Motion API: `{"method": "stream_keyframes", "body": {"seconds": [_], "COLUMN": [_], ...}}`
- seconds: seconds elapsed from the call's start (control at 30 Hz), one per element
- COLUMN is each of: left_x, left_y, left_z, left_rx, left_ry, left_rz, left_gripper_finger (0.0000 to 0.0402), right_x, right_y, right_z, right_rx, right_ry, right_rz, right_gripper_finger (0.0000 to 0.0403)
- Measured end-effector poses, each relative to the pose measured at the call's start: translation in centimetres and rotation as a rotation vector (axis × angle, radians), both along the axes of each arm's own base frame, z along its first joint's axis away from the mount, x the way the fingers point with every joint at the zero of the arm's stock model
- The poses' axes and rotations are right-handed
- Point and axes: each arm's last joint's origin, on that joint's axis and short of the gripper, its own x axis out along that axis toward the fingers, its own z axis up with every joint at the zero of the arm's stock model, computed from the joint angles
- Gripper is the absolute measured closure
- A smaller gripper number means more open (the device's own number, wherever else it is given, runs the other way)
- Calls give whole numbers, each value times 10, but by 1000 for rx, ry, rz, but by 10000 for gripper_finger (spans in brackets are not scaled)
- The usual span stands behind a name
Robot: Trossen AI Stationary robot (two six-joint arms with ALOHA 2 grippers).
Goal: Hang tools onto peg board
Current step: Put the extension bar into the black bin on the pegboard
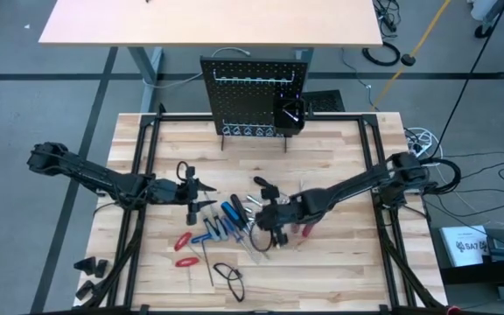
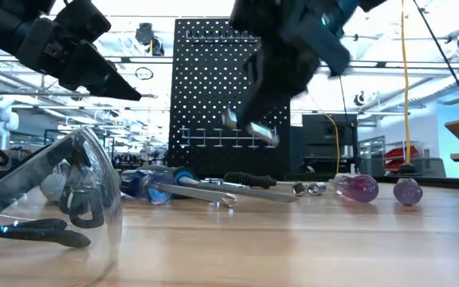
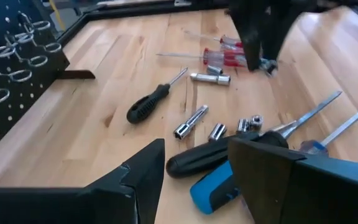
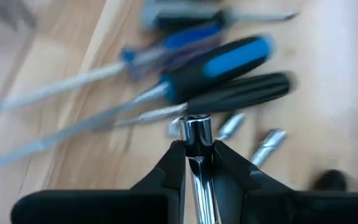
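Several tools lie in the middle of the table (image 1: 226, 223): blue-handled screwdrivers (image 4: 229, 59), a black-handled one (image 3: 148, 104), red-handled ones (image 3: 225, 58) and small silver bits (image 3: 191, 121). The black peg board (image 1: 256, 92) stands upright at the far edge, with hooks and a small bin (image 1: 289, 115). My right gripper (image 1: 265, 229) hangs over the pile, shut on a silver bit (image 4: 194, 134). My left gripper (image 3: 197, 177) stands open and holds nothing, above the table left of the pile (image 1: 198, 189). My right gripper pinches the silver bit between its two fingers; the bit lies across them. Its hollow end (image 4: 194, 127) sticks out beside the fingertips. The fingers slant down from the table's right side. The bit (image 2: 253, 129) is lifted clear of the table, tilted.
Clear safety glasses (image 2: 54, 191) lie near the front edge, close to the low camera. Red-handled hex keys (image 1: 182, 249) lie front left of the pile. A black metal frame (image 1: 143, 175) runs along the table's sides.
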Motion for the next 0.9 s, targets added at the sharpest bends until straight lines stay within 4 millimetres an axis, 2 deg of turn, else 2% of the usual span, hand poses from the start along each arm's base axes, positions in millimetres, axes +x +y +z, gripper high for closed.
{"method": "stream_keyframes", "body": {"seconds": [0.27,0.5,0.7,0.9], "left_x": [3,3,3,3], "left_y": [-1,2,2,2], "left_z": [8,8,8,8], "left_rx": [7,11,12,13], "left_ry": [-81,-90,-91,-89], "left_rz": [-9,83,87,87], "left_gripper_finger": [217,217,217,217], "right_x": [-23,-51,-69,-80], "right_y": [-22,-47,-77,-107], "right_z": [69,124,156,170], "right_rx": [15,-104,-114,-125], "right_ry": [-224,-453,-592,-653], "right_rz": [-185,-422,-545,-649], "right_gripper_finger": [361,361,361,361]}}
